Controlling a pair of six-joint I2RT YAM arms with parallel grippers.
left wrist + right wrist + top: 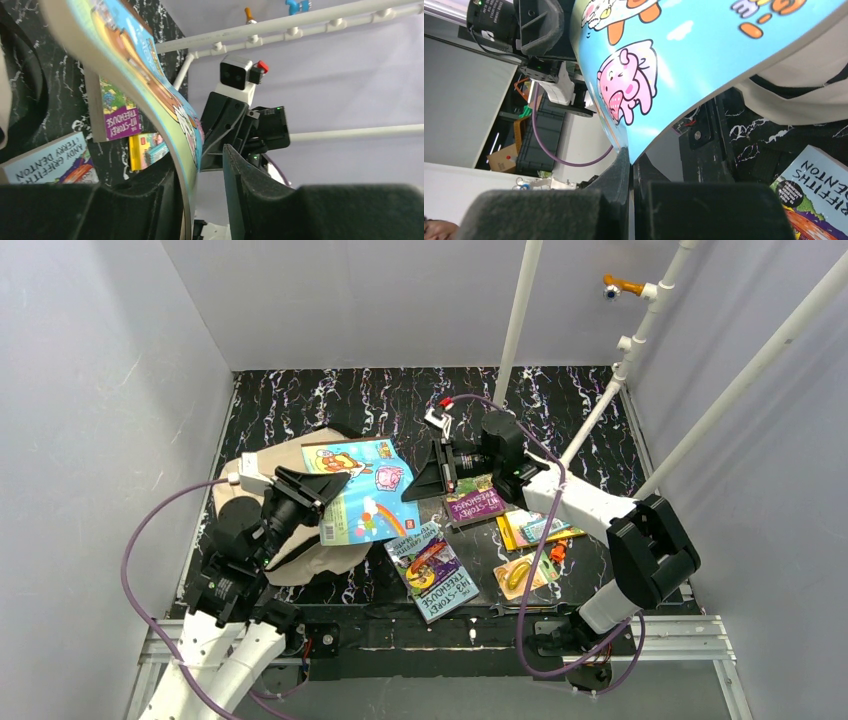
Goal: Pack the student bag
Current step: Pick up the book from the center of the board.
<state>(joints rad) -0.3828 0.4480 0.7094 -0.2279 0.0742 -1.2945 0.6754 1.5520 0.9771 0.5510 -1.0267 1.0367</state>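
While the blue picture book (365, 490) curves in a bow over the black marbled desk (300, 400), an arm meets it from each side. The right end effector (631, 160) is closed, pinching the book's right corner. The left end effector (323, 502) stands with jaws parted around the book's left edge, one finger (167, 195) against the cover and the other just apart. The student bag (310, 562), beige fabric, lies crumpled on the desk's left side, partly under the book. A treehouse paperback (432, 570) lies just right of it
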